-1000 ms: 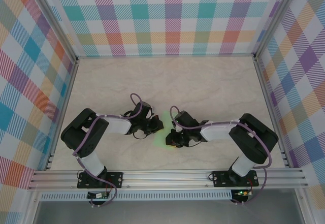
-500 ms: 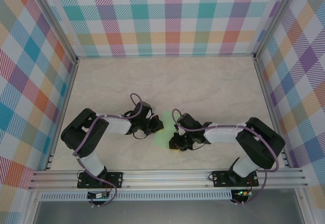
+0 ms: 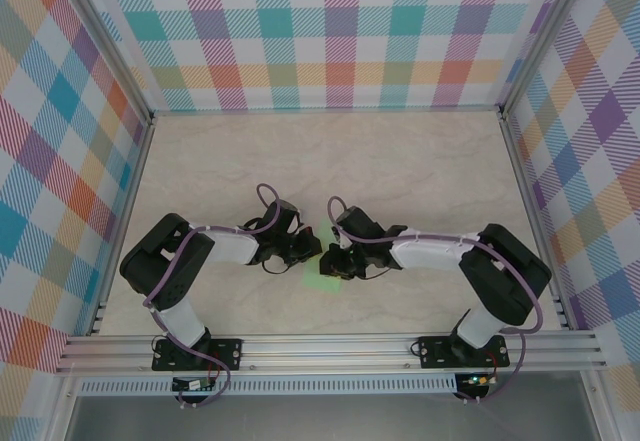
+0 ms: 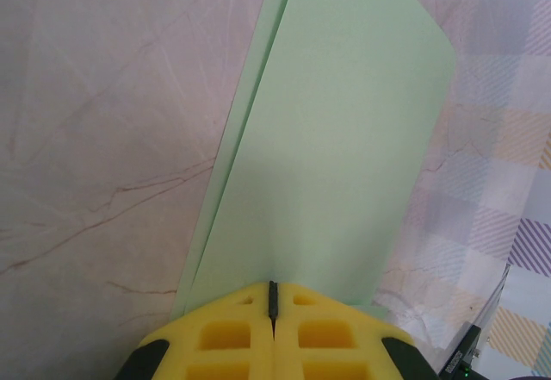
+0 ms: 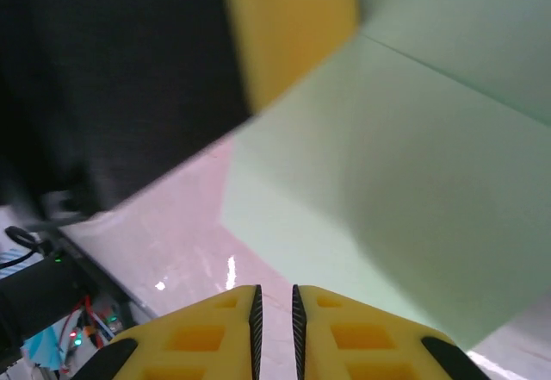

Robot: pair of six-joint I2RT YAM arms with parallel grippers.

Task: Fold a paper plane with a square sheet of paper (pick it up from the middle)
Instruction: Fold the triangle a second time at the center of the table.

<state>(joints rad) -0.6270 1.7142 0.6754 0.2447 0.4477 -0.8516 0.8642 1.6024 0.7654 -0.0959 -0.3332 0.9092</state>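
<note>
The square sheet of paper (image 3: 322,278) is pale green and lies folded over on itself on the marbled table between my two grippers. In the left wrist view the paper (image 4: 336,139) rises in two layers from my left gripper (image 4: 273,298), whose yellow jaws are shut on its near edge. My left gripper (image 3: 308,249) sits at the paper's left side. My right gripper (image 3: 333,264) hovers at its lower right. In the right wrist view my right gripper (image 5: 275,294) stands slightly open over bare table, nothing between its jaws, with the paper (image 5: 413,182) just ahead.
Plaid walls (image 3: 340,31) close in the table (image 3: 400,161) at the back and both sides. An aluminium rail (image 3: 330,349) runs along the near edge by the arm bases. The left arm's dark body (image 5: 112,78) stands close in front of the right wrist camera.
My right gripper has swung up and left, away from the near rail and closer to the left gripper. The left gripper has stayed put, still shut on the paper.
</note>
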